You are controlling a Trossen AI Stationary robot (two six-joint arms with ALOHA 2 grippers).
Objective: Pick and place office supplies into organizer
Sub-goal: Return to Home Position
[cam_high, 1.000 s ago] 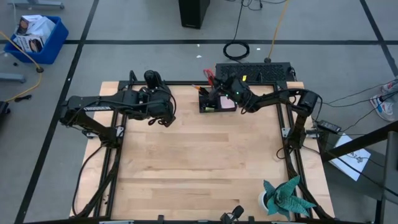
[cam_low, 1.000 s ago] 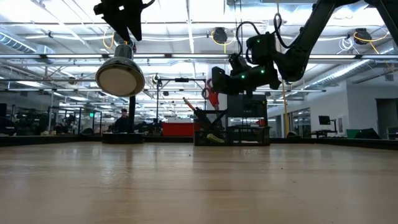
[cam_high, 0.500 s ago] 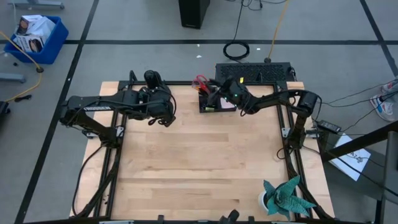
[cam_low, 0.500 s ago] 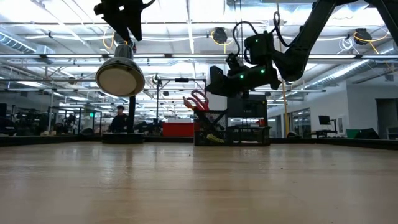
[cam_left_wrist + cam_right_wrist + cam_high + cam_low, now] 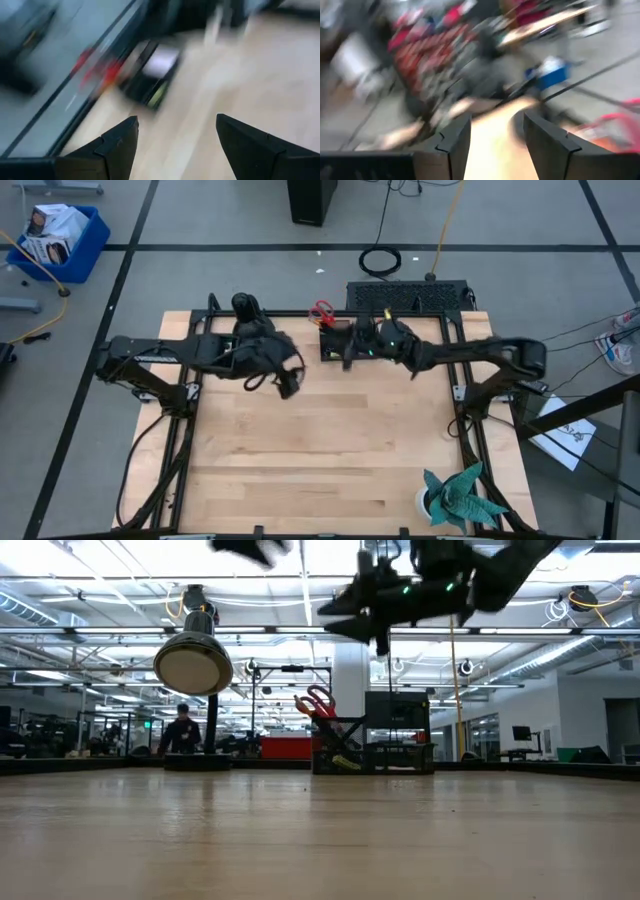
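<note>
Now red scissors (image 5: 321, 310) handles-up in blk organizer (image 5: 331, 349); L fingers (image 5: 115, 145), R fingers (image 5: 452, 142) both apart, empty.

Robotics lab in an open industrial hall. Wooden table (image 5: 320, 440) on a black frame, black tape lines (image 5: 130, 250) on grey floor. Beyond the right gripper (image 5: 348, 352): coiled cable (image 5: 381, 261), black box (image 5: 307, 202). Low view: ceiling pipes (image 5: 100, 632), monitor (image 5: 521, 733), person (image 5: 181, 730) at far benches.
</note>
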